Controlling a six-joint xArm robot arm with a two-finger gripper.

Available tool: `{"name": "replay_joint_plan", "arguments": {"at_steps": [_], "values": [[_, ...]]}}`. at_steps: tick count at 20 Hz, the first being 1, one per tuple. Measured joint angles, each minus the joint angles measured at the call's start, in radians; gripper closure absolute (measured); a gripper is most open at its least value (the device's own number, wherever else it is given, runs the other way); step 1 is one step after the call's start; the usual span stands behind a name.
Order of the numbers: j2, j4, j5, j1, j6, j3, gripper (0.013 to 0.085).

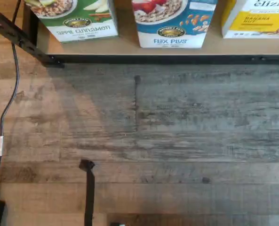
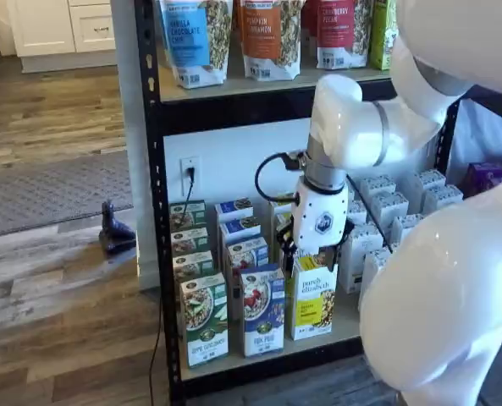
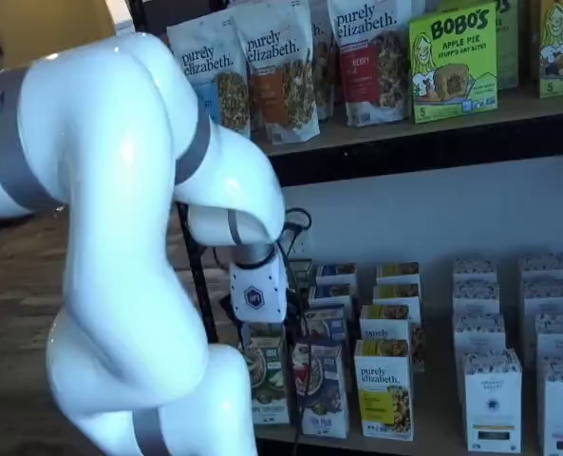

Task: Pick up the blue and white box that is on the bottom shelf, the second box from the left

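Note:
The blue and white box (image 1: 174,21) reads "Flax Plus" and stands upright at the front of the bottom shelf (image 1: 177,60). A green-and-white carton (image 1: 80,19) is on one side of it and a yellow-and-white carton (image 1: 257,19) on the other. Both shelf views show the blue and white box (image 2: 263,311) (image 3: 321,389) heading a row of like boxes. My gripper (image 2: 314,252) hangs in front of the shelf, over the floor. Its black fingers stand apart and hold nothing. In a shelf view the gripper (image 3: 265,328) is partly hidden by the arm.
Wood-plank floor lies in front of the shelf, with a black cable (image 1: 7,108) and a dark strip (image 1: 89,188) on it. Tall granola bags (image 2: 267,34) fill the board above. White cartons (image 2: 386,211) stand at the right. The black rack post (image 2: 153,211) is at the left.

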Motion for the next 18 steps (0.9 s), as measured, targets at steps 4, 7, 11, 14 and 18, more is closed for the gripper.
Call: {"name": "replay_joint_plan", "arguments": {"at_steps": [4, 7, 11, 14, 18], "values": [[0.075, 0.029, -0.076, 0.008, -0.021, 0.003, 0.0130], [0.139, 0.071, -0.156, 0.023, -0.050, 0.001, 0.0130], [0.287, 0.009, -0.216, 0.040, 0.017, -0.058, 0.0130], [0.383, -0.033, -0.253, 0.045, 0.057, -0.105, 0.0130], [0.490, -0.044, -0.291, 0.041, 0.062, -0.163, 0.0130]]}}
